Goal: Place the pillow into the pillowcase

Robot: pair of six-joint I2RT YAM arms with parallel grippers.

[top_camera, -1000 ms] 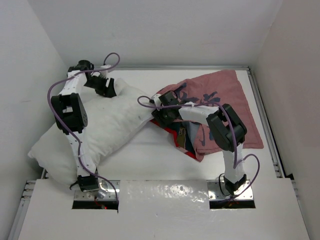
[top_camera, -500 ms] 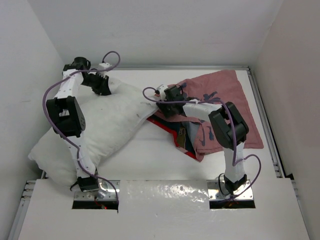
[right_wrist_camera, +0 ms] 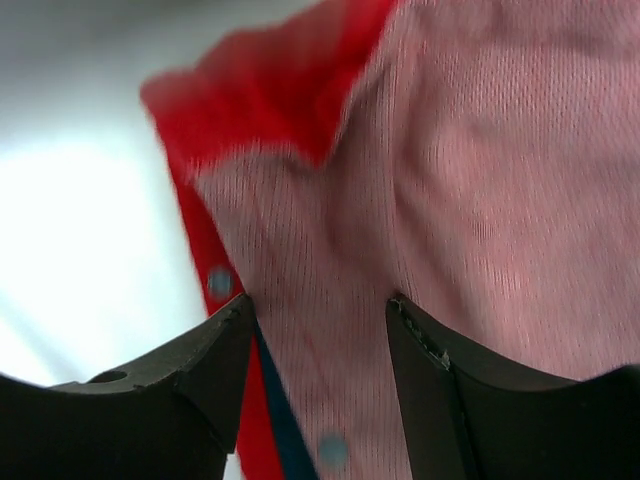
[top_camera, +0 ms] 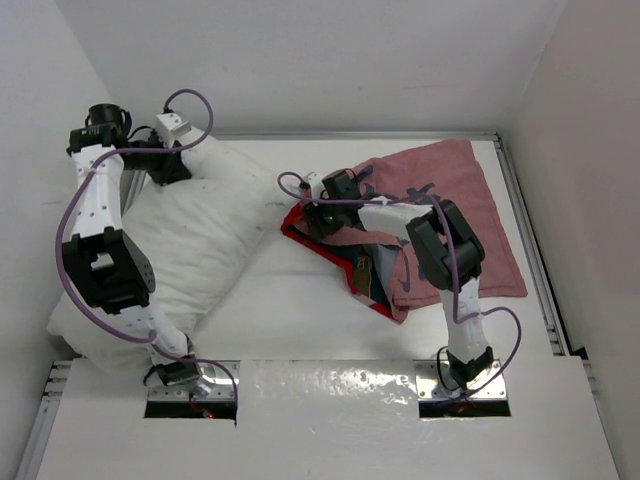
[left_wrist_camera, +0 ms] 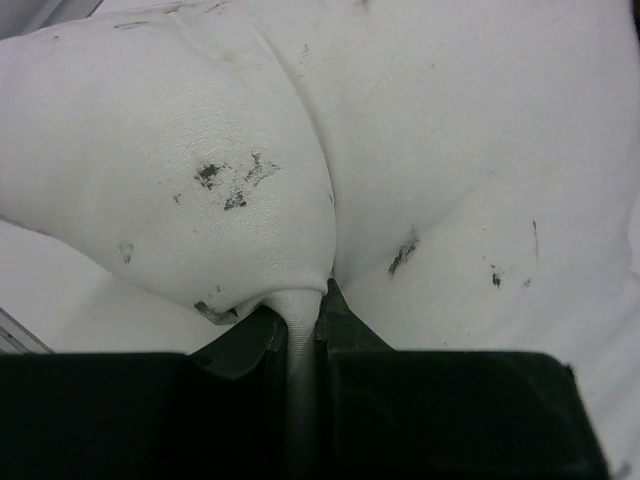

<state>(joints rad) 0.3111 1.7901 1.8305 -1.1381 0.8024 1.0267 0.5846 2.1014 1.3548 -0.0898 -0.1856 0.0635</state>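
Top view, pillow: the pillow (top_camera: 200, 240) lies slantwise on the left of the worktop (top_camera: 300, 310); plump, white, creased; the left pincer (top_camera: 170, 165) sits at its far corner
Top view, pillowcase: the pillowcase (top_camera: 450, 190) lies crumpled to the right, near the pillow; pink inside showing; red edge raised at the right pincer (top_camera: 315, 215)
Left wrist, grip: pincer clamped on a thin fold of pillow cloth; dark smudges dot the fabric; hold the pinch firm and steer that corner toward the mouth
Right wrist, grip: fingers apart with pink cloth between; blurred, so possibly not gripping; take one layer only, to open the mouth wide
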